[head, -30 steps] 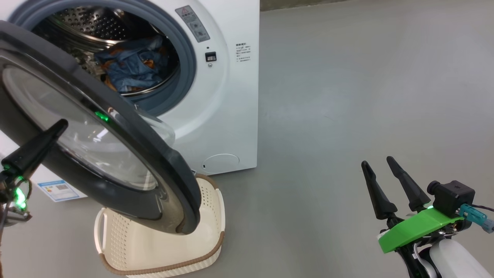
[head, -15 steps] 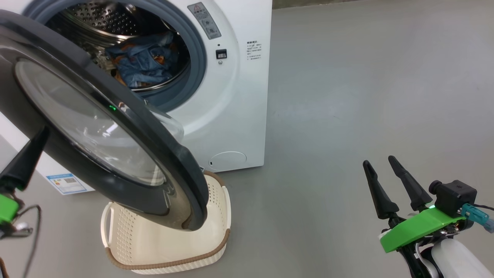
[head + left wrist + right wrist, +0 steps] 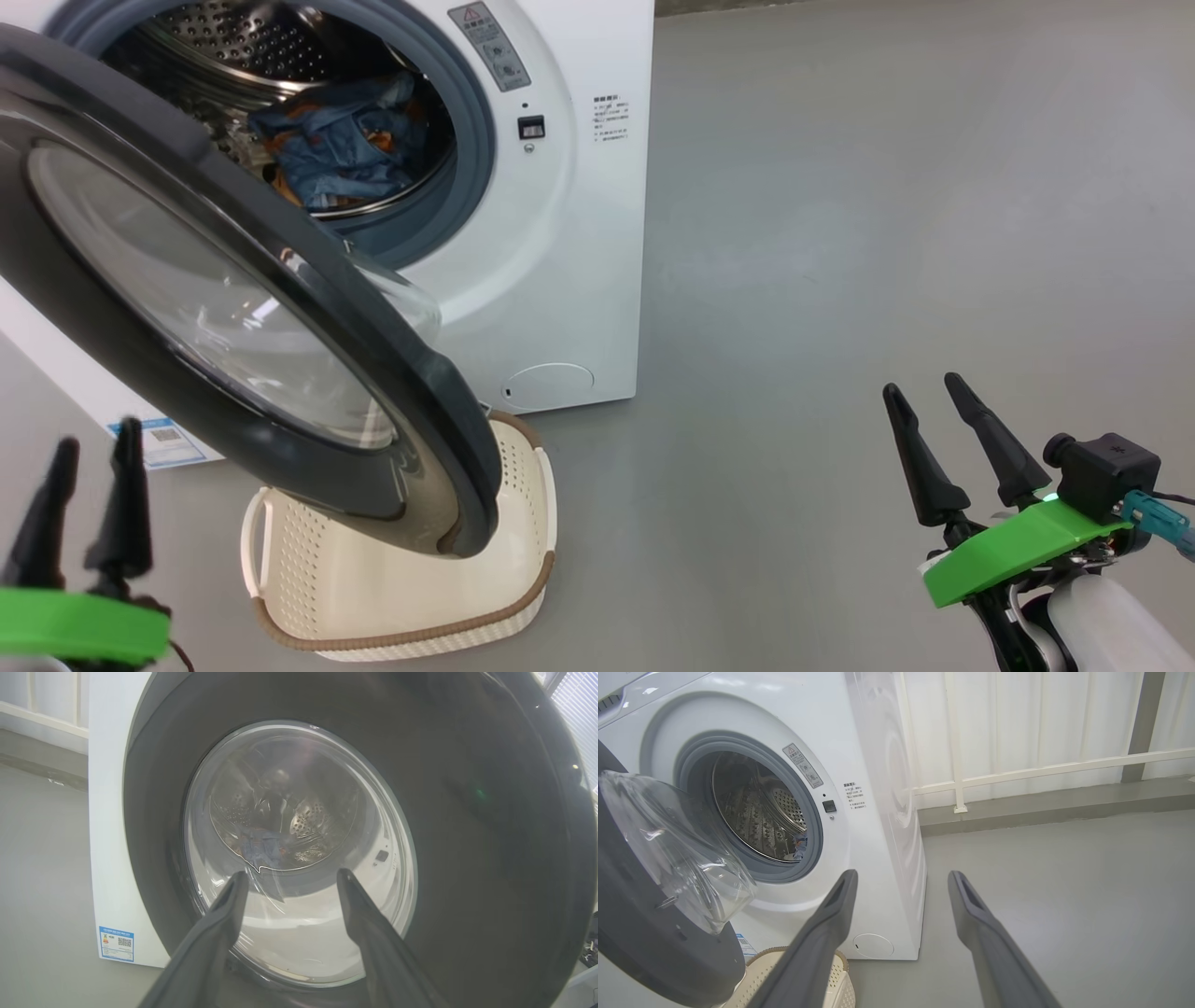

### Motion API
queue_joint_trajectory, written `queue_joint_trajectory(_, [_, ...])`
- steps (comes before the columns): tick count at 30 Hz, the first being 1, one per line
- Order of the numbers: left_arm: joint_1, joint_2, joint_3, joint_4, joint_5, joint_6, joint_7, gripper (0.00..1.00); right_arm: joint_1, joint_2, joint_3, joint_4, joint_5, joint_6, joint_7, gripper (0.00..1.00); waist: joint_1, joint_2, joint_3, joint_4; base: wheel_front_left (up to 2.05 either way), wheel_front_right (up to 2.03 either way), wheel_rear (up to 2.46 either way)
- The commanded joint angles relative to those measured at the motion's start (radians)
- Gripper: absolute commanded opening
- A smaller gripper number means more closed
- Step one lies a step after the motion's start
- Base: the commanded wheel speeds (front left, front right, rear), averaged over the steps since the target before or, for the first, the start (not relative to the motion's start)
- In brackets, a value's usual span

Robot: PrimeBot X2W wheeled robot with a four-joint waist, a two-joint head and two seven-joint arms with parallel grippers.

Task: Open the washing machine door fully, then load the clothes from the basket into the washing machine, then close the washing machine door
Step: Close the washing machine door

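Observation:
The washing machine [image 3: 569,233] stands at the upper left with its door [image 3: 411,401] swung partly open, black rim and clear glass toward me. Blue clothes [image 3: 341,154] with orange print lie inside the steel drum. The cream basket [image 3: 401,597] sits on the floor under the door's lower edge, with no clothes visible in it. My left gripper [image 3: 91,448] stands open at the lower left, apart from the door; in its wrist view the fingers [image 3: 219,919] point at the door glass [image 3: 299,849]. My right gripper [image 3: 922,387] hangs open and empty at the lower right.
Grey floor [image 3: 887,233] stretches to the right of the machine. A white railing and curtain [image 3: 1017,770] run along the wall behind it. A blue label sticker [image 3: 116,944] sits low on the machine's side.
My left gripper has opened and dropped away from the door glass to the lower left. The head camera shifted a little. The right arm stays where it was.

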Motion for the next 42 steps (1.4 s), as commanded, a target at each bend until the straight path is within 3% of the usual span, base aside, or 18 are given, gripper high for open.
queue_joint_trajectory(1, [-0.005,0.024,0.021,0.005,0.04,-0.005,-0.058,1.0,-0.009,-0.016,0.008,-0.026,-0.003,0.004,-0.008,1.0,0.0,0.0,0.0,0.002,0.0,0.0,0.0])
queue_joint_trajectory(7, [0.003,-0.011,-0.032,0.106,0.139,-0.005,-0.24,1.0,-0.015,-0.018,0.003,-0.029,-0.004,0.004,-0.008,1.0,0.0,0.0,0.008,0.013,0.0,0.0,0.0])
queue_joint_trajectory(11, [-0.006,-0.028,-0.049,0.149,0.205,-0.005,-0.297,1.0,-0.021,-0.018,-0.001,-0.035,-0.007,0.004,-0.008,1.0,0.0,0.0,0.02,0.016,0.0,0.0,0.0])
queue_joint_trajectory(30, [0.003,-0.134,0.017,0.134,0.367,-0.005,-0.314,1.0,-0.026,-0.004,-0.023,-0.036,-0.012,0.004,-0.008,1.0,0.0,0.0,0.025,0.007,0.0,0.0,0.0])
queue_joint_trajectory(42, [0.003,-0.157,0.032,0.135,0.406,-0.005,-0.314,1.0,-0.029,-0.006,-0.018,-0.035,-0.012,0.004,-0.008,1.0,0.0,0.0,0.028,0.011,0.0,0.0,0.0])
